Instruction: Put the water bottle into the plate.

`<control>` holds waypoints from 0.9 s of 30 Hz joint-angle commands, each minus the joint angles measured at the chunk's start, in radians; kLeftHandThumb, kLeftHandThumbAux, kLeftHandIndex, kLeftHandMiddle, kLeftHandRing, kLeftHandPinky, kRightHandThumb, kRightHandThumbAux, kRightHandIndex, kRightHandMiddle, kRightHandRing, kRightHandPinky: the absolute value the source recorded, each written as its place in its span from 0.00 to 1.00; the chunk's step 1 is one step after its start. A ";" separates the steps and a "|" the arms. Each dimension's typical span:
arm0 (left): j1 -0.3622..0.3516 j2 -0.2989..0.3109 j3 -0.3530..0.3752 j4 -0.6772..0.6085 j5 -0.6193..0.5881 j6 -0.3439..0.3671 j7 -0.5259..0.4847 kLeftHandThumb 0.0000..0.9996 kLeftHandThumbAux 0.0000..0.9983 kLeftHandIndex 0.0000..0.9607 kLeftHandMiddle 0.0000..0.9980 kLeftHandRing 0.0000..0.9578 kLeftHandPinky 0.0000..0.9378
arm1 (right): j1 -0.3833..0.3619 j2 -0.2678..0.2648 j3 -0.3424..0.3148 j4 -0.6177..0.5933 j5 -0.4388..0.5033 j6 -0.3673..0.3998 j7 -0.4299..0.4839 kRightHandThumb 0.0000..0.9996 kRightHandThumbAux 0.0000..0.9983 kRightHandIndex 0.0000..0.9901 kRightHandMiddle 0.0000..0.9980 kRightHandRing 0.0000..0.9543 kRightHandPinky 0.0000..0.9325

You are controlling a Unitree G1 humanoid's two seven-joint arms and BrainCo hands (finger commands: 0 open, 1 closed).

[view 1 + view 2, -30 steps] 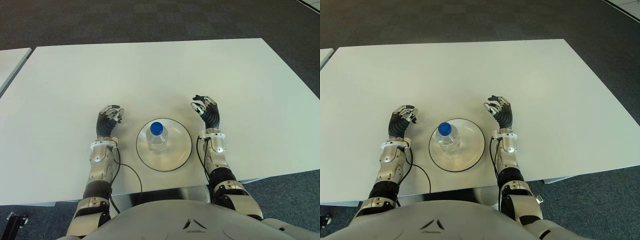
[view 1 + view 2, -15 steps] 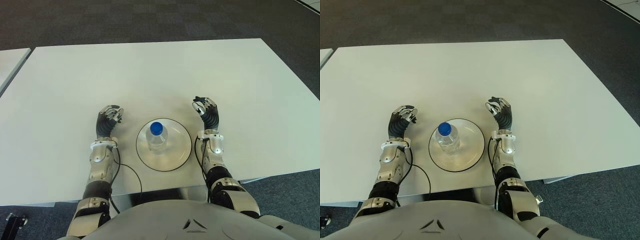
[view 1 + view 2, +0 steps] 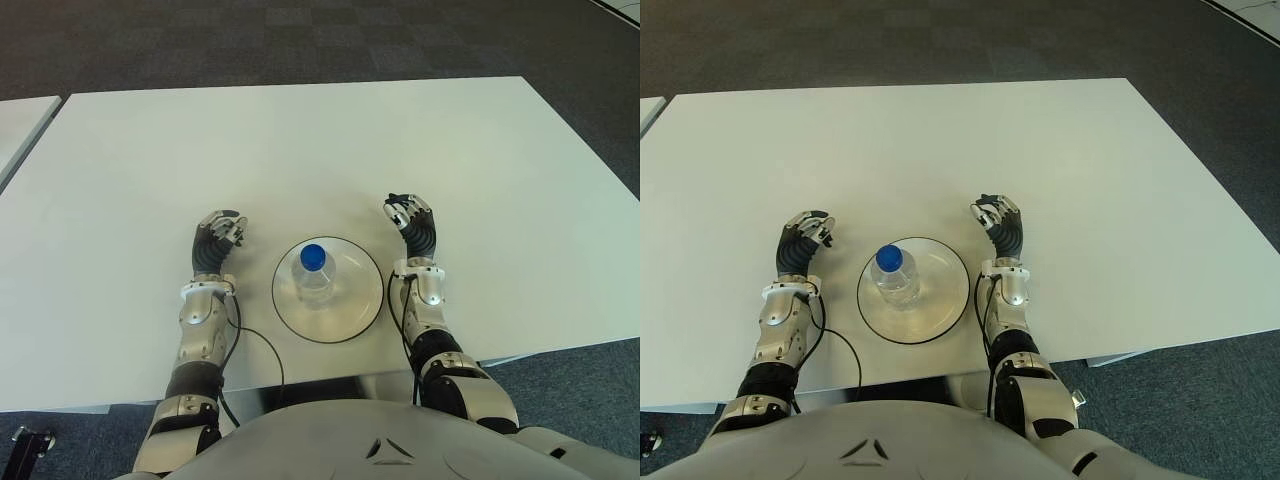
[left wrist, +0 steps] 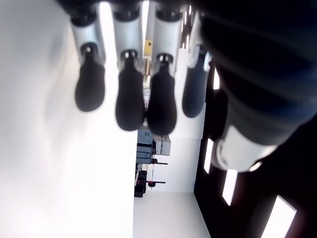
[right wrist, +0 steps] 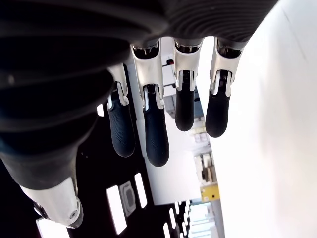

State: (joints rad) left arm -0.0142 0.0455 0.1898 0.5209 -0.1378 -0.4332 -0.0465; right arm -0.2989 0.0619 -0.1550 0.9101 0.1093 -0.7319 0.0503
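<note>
The water bottle stands upright on the plate, a little toward its left side, with neither hand touching it. The left hand shows just left of the plate and the right hand just right of it, both over the white table, fingers loosely curled and holding nothing. The placing step looks done; all that seems left is to draw the arms away without knocking the bottle over.
</note>
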 commanded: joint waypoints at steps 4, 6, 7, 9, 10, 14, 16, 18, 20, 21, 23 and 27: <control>0.020 0.007 -0.003 0.028 0.002 -0.008 -0.023 0.71 0.72 0.45 0.68 0.70 0.71 | 0.018 -0.021 0.027 -0.016 -0.031 0.052 0.009 0.71 0.73 0.44 0.81 0.84 0.88; 0.019 0.009 -0.003 0.031 0.000 -0.011 -0.028 0.71 0.72 0.45 0.68 0.70 0.71 | 0.021 -0.026 0.033 -0.024 -0.036 0.061 0.009 0.71 0.73 0.44 0.81 0.84 0.87; 0.019 0.010 -0.003 0.032 -0.001 -0.012 -0.029 0.71 0.72 0.45 0.68 0.71 0.71 | 0.022 -0.027 0.035 -0.028 -0.038 0.064 0.009 0.71 0.73 0.44 0.81 0.84 0.87; 0.018 0.010 -0.002 0.035 -0.002 -0.014 -0.033 0.70 0.72 0.45 0.68 0.71 0.72 | 0.024 -0.032 0.038 -0.035 -0.042 0.071 0.011 0.71 0.73 0.44 0.80 0.84 0.86; 0.018 0.011 -0.003 0.034 -0.003 -0.013 -0.035 0.70 0.72 0.45 0.68 0.71 0.72 | 0.026 -0.035 0.042 -0.042 -0.048 0.075 0.011 0.71 0.73 0.44 0.80 0.83 0.86; 0.018 0.012 -0.002 0.033 -0.005 -0.010 -0.038 0.71 0.72 0.45 0.69 0.71 0.72 | 0.031 -0.044 0.053 -0.060 -0.057 0.086 0.010 0.71 0.73 0.44 0.79 0.82 0.83; 0.019 0.014 -0.003 0.031 -0.004 -0.008 -0.040 0.71 0.72 0.45 0.69 0.71 0.72 | 0.038 -0.061 0.068 -0.078 -0.087 0.101 -0.004 0.71 0.73 0.44 0.78 0.81 0.82; 0.019 0.017 -0.004 0.030 -0.001 -0.008 -0.040 0.71 0.72 0.45 0.69 0.71 0.72 | 0.044 -0.075 0.082 -0.096 -0.115 0.122 -0.020 0.71 0.73 0.44 0.77 0.80 0.81; 0.019 0.019 -0.006 0.031 0.001 -0.010 -0.042 0.71 0.72 0.45 0.69 0.71 0.72 | 0.050 -0.087 0.093 -0.115 -0.139 0.147 -0.033 0.71 0.73 0.44 0.76 0.79 0.80; 0.019 0.020 -0.007 0.031 0.002 -0.011 -0.042 0.71 0.72 0.45 0.69 0.72 0.72 | 0.053 -0.091 0.098 -0.124 -0.149 0.159 -0.038 0.71 0.73 0.44 0.76 0.78 0.79; 0.020 0.023 -0.008 0.029 0.000 -0.013 -0.049 0.71 0.72 0.45 0.69 0.72 0.72 | 0.062 -0.110 0.116 -0.155 -0.181 0.195 -0.047 0.71 0.73 0.44 0.75 0.77 0.78; 0.021 0.026 -0.008 0.025 -0.004 -0.005 -0.055 0.71 0.72 0.45 0.69 0.72 0.72 | 0.077 -0.135 0.144 -0.212 -0.234 0.258 -0.064 0.71 0.73 0.44 0.73 0.76 0.76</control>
State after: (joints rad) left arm -0.0101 0.0661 0.1820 0.5324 -0.1390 -0.4567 -0.0845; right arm -0.2431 -0.0579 -0.0325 0.7311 -0.0894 -0.5325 -0.0013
